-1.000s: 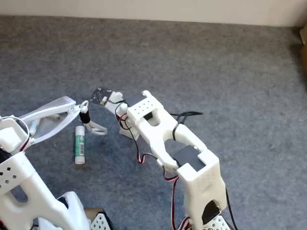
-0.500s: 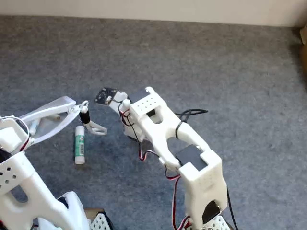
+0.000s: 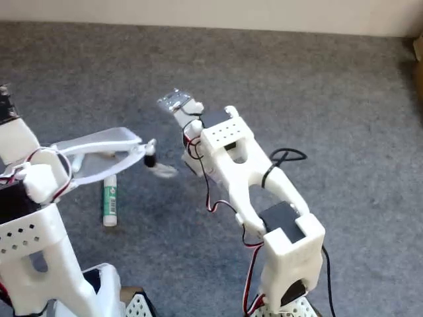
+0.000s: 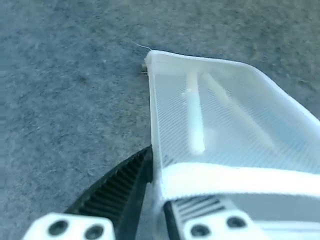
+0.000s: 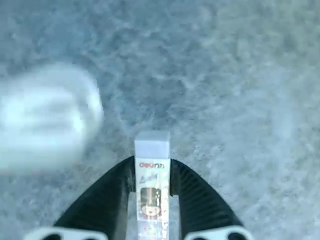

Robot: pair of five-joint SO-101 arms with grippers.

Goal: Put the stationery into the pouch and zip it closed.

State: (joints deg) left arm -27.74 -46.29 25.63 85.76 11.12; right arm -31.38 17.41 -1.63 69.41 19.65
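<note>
Swung toward its partner since a second ago, the pouch hangs clamped by one edge in the left end effector, likely to present its mouth; a glue stick lies on the tabletop below. Farther out, the outstretched right end effector pinches the eraser, ahead of the pouch's tip.

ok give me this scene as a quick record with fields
left end effector: shut on the pouch, holding it off the surface
right end effector: shut on the eraser
pouch: white mesh, long thin items visible inside
glue stick: lying flat near the left arm, apart from both end effectors
surface: grey carpet
left to do: eraser and glue stick not yet in the pouch
</note>
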